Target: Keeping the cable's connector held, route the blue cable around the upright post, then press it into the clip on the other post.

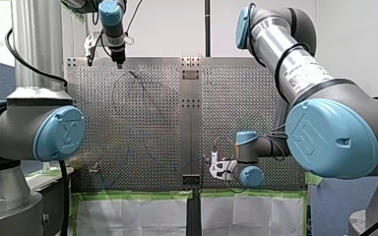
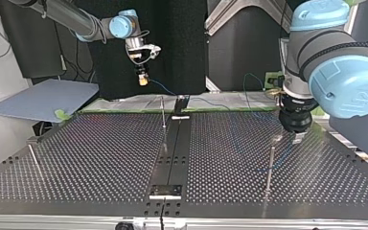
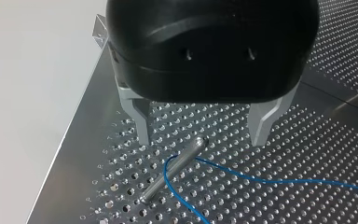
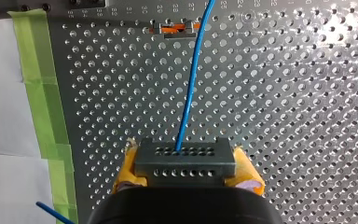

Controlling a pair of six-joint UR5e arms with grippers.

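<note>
- My right gripper's [image 4: 185, 164] yellow pads [image 4: 127, 171] clamped the connector [image 4: 185, 157].
- My left gripper [image 3: 201, 141] stood wide over the post [image 3: 172, 170], the blue cable [image 3: 270, 181] looped round it.
- I read numbers along the table [image 3: 307, 140] edge.

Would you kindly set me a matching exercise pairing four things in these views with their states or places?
Things:
1 left gripper
2 right gripper
3 blue cable
4 green tape

States or places:
a shut on the connector
b bends round the post
c open above the post
d along the table edge

Pairs: 1-c; 2-a; 3-b; 4-d
</note>
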